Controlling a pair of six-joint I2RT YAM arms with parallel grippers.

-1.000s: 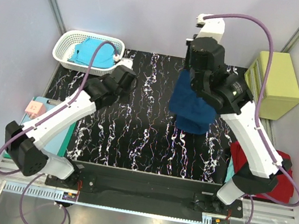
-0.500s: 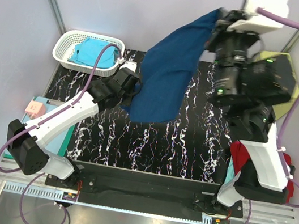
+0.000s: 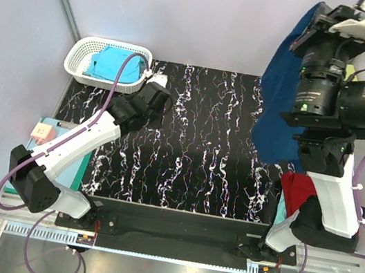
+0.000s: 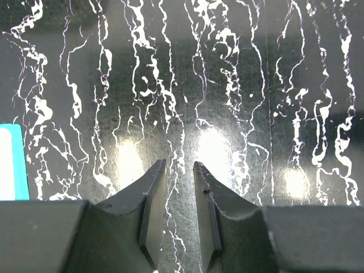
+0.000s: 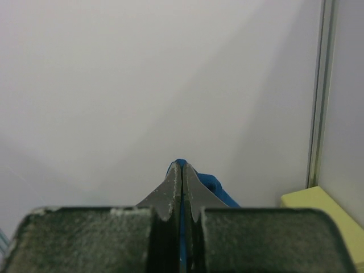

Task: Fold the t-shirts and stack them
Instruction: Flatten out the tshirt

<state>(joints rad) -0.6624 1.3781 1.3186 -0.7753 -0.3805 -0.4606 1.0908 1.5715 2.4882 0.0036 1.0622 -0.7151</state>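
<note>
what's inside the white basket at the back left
A crumpled turquoise t-shirt fills the white basket. A purple cable crosses over it. Anything beneath the shirt is covered.

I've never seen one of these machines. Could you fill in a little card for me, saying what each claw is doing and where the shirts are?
right claw: raised high, shut on a pinch of the navy t-shirt
navy t-shirt: hanging from that claw, over the right side of the table
left claw: slightly open, holding nothing, low over the table
turquoise t-shirt: in the white basket, far left corner
red t-shirt: near right edge, partly hidden by the right arm
</note>
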